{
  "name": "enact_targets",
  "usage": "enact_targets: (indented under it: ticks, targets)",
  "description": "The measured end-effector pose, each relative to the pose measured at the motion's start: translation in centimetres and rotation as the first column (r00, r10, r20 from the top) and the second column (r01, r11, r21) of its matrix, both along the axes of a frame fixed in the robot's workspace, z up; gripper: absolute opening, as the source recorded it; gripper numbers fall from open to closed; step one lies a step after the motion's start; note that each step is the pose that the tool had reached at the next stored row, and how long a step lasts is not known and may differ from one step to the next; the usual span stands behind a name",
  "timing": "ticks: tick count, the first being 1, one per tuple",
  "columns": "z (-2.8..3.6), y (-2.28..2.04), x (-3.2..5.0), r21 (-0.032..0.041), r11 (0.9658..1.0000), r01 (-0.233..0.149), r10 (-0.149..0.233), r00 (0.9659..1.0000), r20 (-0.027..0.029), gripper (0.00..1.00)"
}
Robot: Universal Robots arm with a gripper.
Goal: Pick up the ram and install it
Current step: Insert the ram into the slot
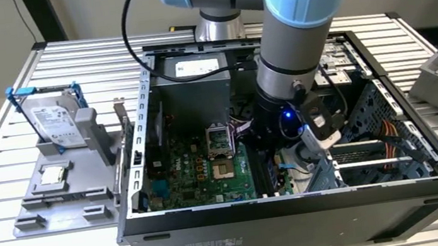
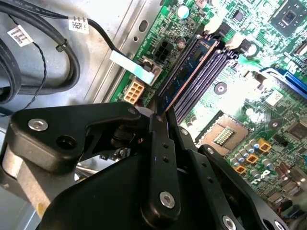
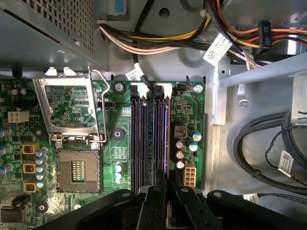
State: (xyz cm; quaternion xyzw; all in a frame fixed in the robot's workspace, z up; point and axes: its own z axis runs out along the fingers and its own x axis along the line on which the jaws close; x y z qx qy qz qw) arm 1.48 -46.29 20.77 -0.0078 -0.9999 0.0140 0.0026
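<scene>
In the second wrist view we saw the black pincer [image 2: 160,117] closest to the camera, with its fingertips closed on the near end of the ram [image 2: 189,64]. The ram was a long thin board with black chips, and it stood on its edge in the outermost of the memory slots [image 2: 204,72]. Its far end reached the white latch of that slot.

In the first wrist view the pincer [image 3: 168,184] was at the near end of the same slots [image 3: 148,139], and we saw the ram [image 3: 166,134] there only as a narrow edge. Just beside the slots, a little farther, was the open processor socket [image 3: 76,170] with its metal frame [image 3: 72,110] lifted. Behind them, a bundle of coloured cables [image 3: 158,38] ran across the case wall.

In the exterior view the arm [image 1: 297,42] reached down into the open computer case [image 1: 298,205], over the green motherboard [image 1: 200,176]. Well apart, on the exterior view's left, a hard drive [image 1: 54,122] in a blue frame stood upright on a grey holder [image 1: 63,194] on the slatted worktop [image 1: 1,145]. A small square chip [image 1: 53,175] lay on the same holder.
</scene>
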Motion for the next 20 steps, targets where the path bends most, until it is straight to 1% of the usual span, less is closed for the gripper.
enact_targets:
  ticks: [2,11,12,15,18,20]
  targets:
    - [-0.09,0.00,0.00,0.0001,1.0000,0.000,0.000,1.0000,-0.0004,0.00]
    - [-0.11,0.00,0.00,0.0006,1.0000,-0.002,0.002,1.0000,-0.0004,0.00]
    - [-0.16,0.04,0.00,0.0032,1.0000,-0.002,0.002,1.0000,-0.0003,1.00]
    - [-0.12,0.01,0.00,0.0009,1.0000,-0.002,0.002,1.0000,-0.0003,1.00]
    - [-0.10,0.01,0.00,0.0006,1.0000,-0.002,0.002,1.0000,-0.0004,1.00]
    - [0.15,0.00,0.00,0.0004,1.0000,-0.002,0.002,1.0000,-0.0010,1.00]
